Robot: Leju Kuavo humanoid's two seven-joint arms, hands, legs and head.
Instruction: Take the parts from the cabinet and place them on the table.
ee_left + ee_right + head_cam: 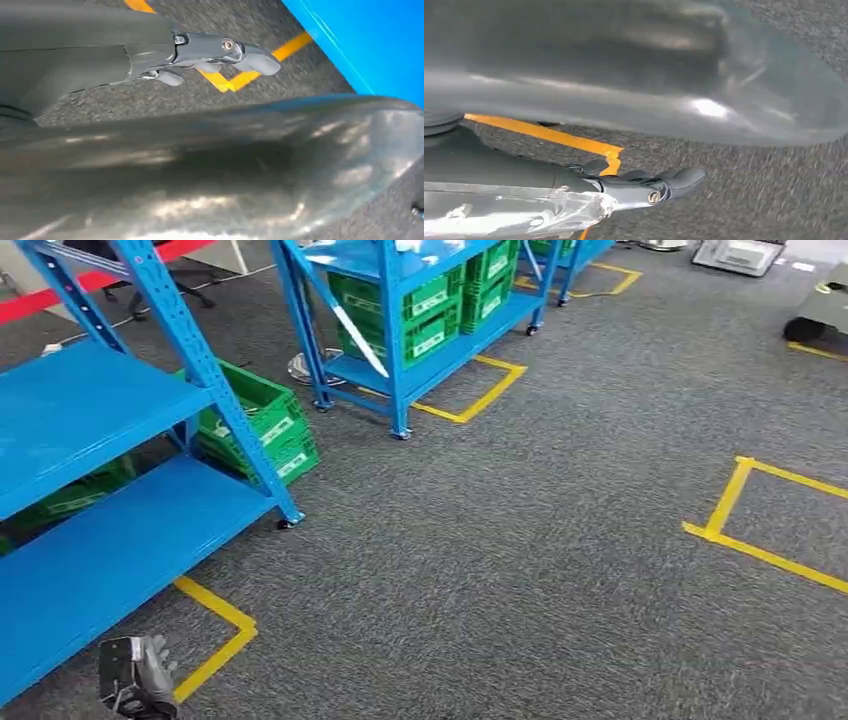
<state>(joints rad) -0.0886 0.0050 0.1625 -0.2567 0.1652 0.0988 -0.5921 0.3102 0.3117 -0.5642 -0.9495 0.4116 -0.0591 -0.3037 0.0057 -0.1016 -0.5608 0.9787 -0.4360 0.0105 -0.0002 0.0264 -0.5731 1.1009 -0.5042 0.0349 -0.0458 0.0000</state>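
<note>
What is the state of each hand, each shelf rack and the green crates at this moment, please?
left hand: hanging over the carpet, holding nothing
right hand: hanging over the carpet, holding nothing
near blue rack: visible shelves bare
far blue rack: green crates on its shelves
green crates: stacked on the floor beside the near rack

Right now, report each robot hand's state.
Left robot hand: empty, fingers extended, hanging over the carpet.
Right robot hand: empty, fingers extended, hanging over the carpet.
</note>
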